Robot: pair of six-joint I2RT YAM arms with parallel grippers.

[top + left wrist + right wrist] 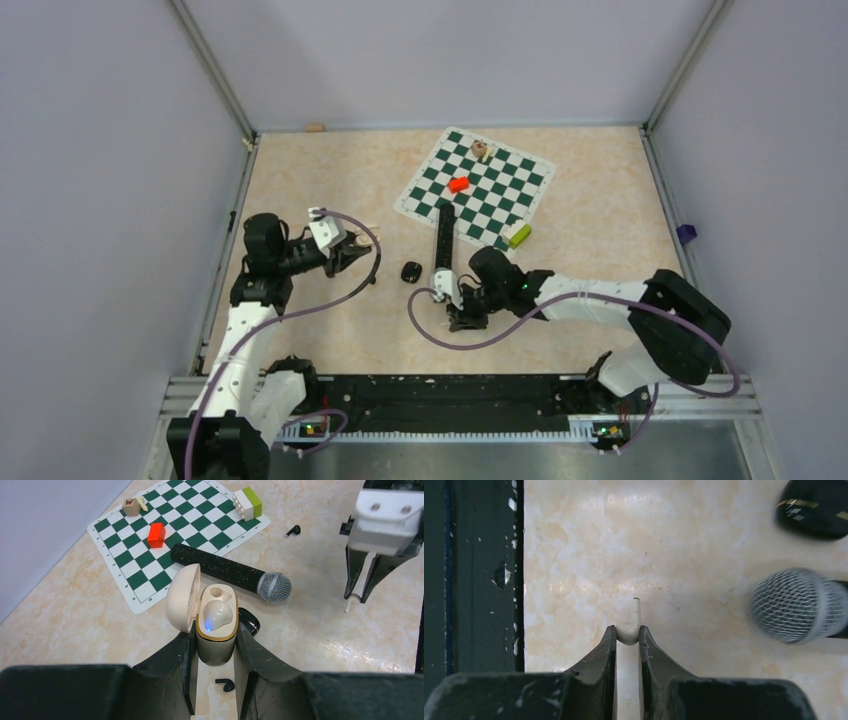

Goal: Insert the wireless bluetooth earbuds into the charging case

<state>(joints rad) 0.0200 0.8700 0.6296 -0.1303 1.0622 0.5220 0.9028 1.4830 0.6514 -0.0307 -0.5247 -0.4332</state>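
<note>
My left gripper is shut on the off-white charging case, held upright with its lid swung open. One off-white earbud sits in the near slot with a blue light lit; the far slot is empty. My right gripper is shut on a second off-white earbud, stem pointing out past the tips, just above the tabletop. From the left wrist view, the right gripper hangs to the case's right. Two black earbuds lie loose on the table.
A black microphone lies between the arms, its mesh head close to my right gripper. A black case sits beside it. The chessboard mat carries a red piece, a yellow-green block and a wooden cube.
</note>
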